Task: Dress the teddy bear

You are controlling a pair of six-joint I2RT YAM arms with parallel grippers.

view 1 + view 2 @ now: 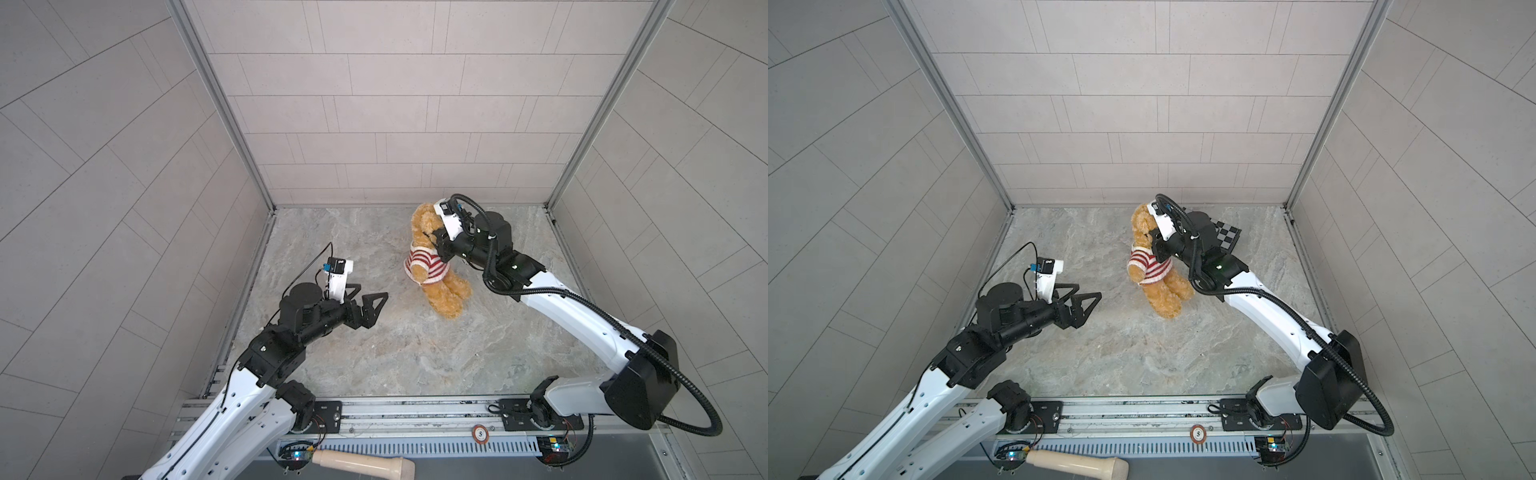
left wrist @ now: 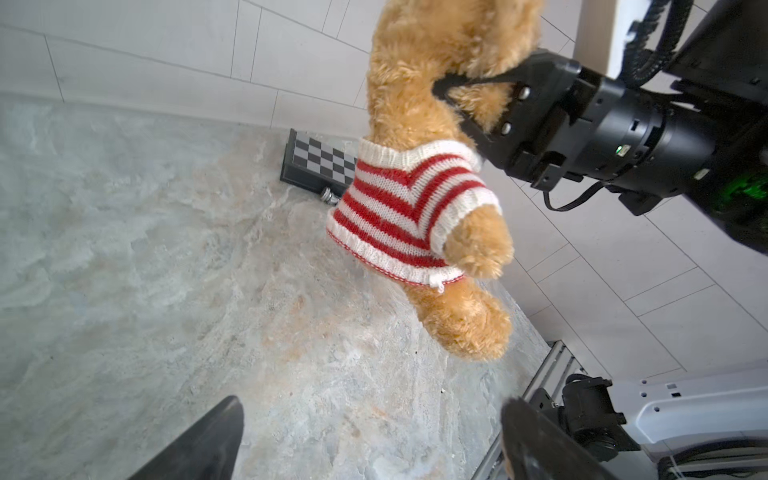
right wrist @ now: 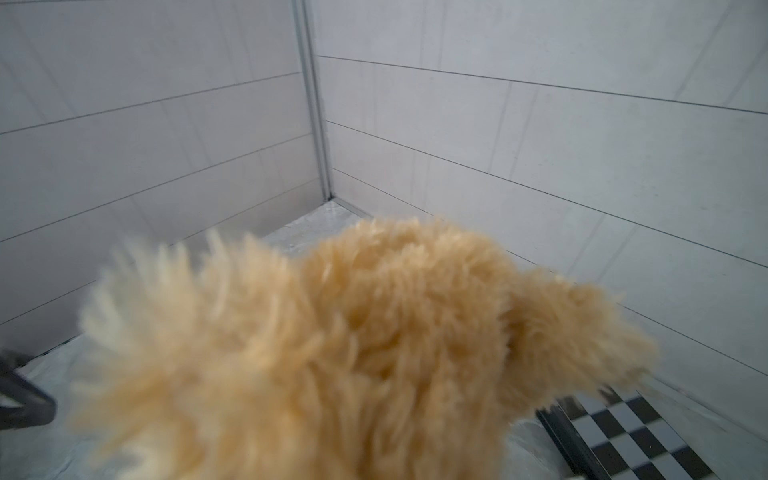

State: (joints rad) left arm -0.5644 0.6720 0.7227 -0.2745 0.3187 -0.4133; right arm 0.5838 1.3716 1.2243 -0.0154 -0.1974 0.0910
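Note:
The teddy bear [image 1: 424,222] [image 1: 1144,226] is held upright at the back of the table, its feet low near the marble top. It wears a red-and-white striped sweater [image 1: 426,266] [image 2: 403,208], with one paw [image 2: 478,245] out of a sleeve. My right gripper [image 1: 438,245] [image 1: 1156,249] [image 2: 451,104] is shut on the bear's fur up by the shoulder. In the right wrist view blurred fur [image 3: 332,353] hides the jaws. My left gripper [image 1: 372,291] [image 1: 1089,291] [image 2: 372,405] stands open and empty, well left of the bear.
A small chessboard [image 1: 1227,239] [image 2: 320,162] lies at the back right behind the right arm, with a chess piece [image 2: 328,195] beside it. A wooden handle [image 1: 361,461] lies below the front rail [image 1: 415,411]. Tiled walls enclose three sides.

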